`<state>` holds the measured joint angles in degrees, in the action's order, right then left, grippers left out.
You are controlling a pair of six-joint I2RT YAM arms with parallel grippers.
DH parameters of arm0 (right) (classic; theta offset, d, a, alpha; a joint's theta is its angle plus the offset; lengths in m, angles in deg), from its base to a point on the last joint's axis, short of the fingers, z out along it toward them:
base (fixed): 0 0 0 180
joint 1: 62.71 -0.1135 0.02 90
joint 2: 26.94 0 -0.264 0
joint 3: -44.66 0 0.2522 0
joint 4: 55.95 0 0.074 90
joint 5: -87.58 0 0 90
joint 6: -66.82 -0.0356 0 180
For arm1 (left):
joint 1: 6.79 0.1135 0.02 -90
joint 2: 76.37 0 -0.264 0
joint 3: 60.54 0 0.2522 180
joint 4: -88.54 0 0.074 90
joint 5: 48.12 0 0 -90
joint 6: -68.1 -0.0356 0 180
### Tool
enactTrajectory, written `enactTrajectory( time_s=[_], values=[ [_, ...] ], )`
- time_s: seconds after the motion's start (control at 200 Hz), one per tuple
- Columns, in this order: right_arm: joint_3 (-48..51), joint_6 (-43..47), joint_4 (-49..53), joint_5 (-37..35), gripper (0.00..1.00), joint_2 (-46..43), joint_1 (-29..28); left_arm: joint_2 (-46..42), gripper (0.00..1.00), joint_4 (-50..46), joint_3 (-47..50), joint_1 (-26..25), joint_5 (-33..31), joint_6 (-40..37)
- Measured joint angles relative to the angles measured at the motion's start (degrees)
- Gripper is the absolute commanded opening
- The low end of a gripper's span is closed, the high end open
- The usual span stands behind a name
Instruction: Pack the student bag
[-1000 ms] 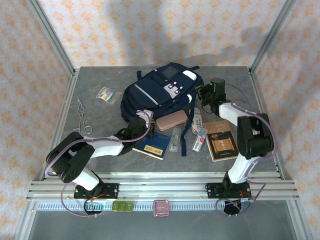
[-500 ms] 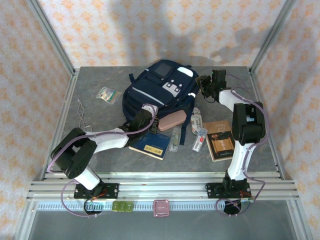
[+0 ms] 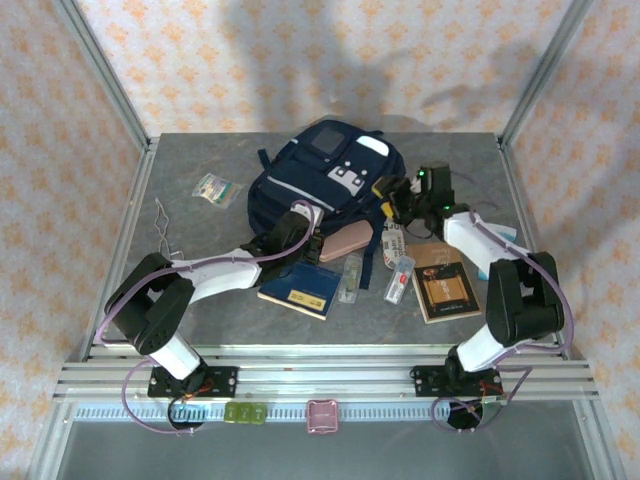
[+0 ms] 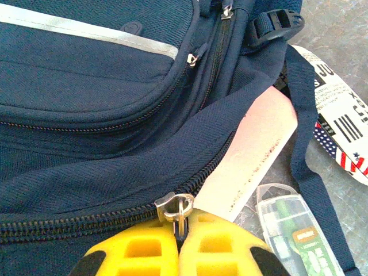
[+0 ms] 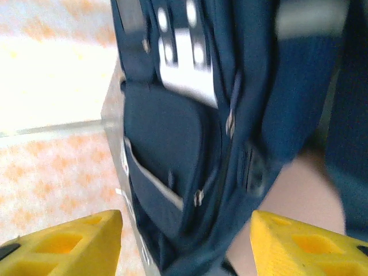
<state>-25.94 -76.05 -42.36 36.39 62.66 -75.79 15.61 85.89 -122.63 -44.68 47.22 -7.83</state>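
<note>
While clenched tight, yellow ribbed pad against yellow ribbed pad, pinches a small silver metal zipper ring point(image 4: 175, 206) with the left fingers point(image 4: 177, 253), right on the coarse-toothed zip at the near edge of the large navy-blue woven-fabric student bag point(image 4: 86, 92). Grips nothing else there.

Shows that bag point(image 3: 320, 185) lying front-up at the far middle of the speckled grey surface point(image 3: 190, 160), with dark straps trailing toward the near side. Shows light patches and a pale grey stripe point(image 4: 86, 31) across its soft, padded panels.

Has the right fingers point(image 3: 398, 200) released and spread wide just beside the bag's right flank, grasping nothing. Cannot tell whether touching the fabric, given the blur in the right wrist view. Shows two blocky yellow tips point(image 5: 69, 241) far apart in that view, with dark cloth between.

Shows a flat, smooth pink rectangular case point(image 4: 253, 155) partly under the bag's near fold. Shows a clear hard plastic box with green contents point(image 4: 290, 230) just beside the case. Shows a glossy white printed packet with stars and stripes point(image 4: 342, 126) beyond a dark webbing strap point(image 4: 302, 115).
</note>
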Motion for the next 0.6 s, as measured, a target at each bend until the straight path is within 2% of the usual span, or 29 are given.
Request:
enactTrajectory(
  time_s=[0.19,0.39,0.46,0.596],
  values=[
    [4.37,-6.75,-4.15,2.95,0.6,1.2,-7.93,0.0,0.0,-0.24,0.0,0.0,0.9,-0.02],
    [3.19,-12.17,-10.03,3.19,0.57,7.08,-11.3,0.0,0.0,-0.26,0.0,-0.87,1.77,-0.07],
    [1.68,-13.46,-10.91,3.17,0.48,9.46,-11.98,0.0,0.0,-0.26,0.0,-1.51,1.86,-0.07],
    [0.66,-16.04,-12.31,3.26,0.2,12.57,-12.37,0.0,0.0,-0.87,0.0,-1.81,1.6,0.02]
  ],
)
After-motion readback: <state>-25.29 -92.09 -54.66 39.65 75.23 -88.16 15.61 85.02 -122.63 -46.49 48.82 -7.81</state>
